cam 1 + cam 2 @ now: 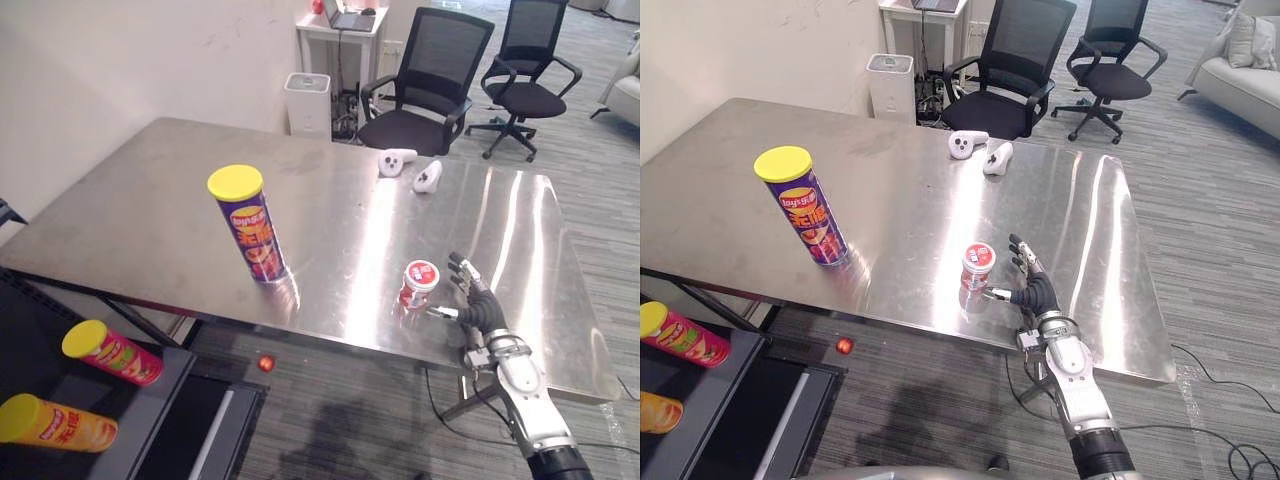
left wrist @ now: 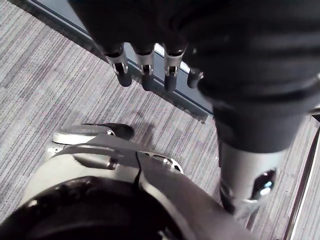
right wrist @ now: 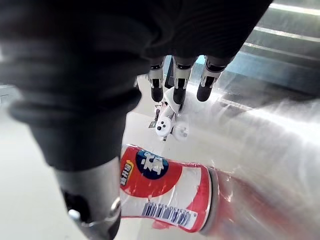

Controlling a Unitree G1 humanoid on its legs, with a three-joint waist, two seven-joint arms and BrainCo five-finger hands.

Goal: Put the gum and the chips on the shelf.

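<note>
step in hand, by the look of it: grasping the gum (image 1: pixel 420 283). right hand (image 1: pixel 483 310) released, poised just beside the tub with fingers straight and spread, thumb out toward its lower side, nothing grasped; cannot tell whether touching. gum upright near the front edge of the table (image 1: pixel 150 220), red lid on. to do it well: slide in so as to bracket the tub's body between thumb and fingers, roughly as lined up in the right wrist view; curl round the middle rather than the lid; go gently, probably a light tub and easy to nudge over or off the near edge; lift straight up before swinging toward the shelf (image 1: pixel 165 395). chips (image 1: pixel 250 222) upright too, well apart on the table's left side, yellow lid on, untouched. left hand (image 2: pixel 145 75) hanging over the carpet, fingers relaxed, empty. shelf low at the left, beside the table, holding 2 other cans standing upright: a red can (image 1: pixel 112 353) and an orange can (image 1: pixel 55 424), both yellow-lidded. neither gum nor chips placed there yet.
</note>
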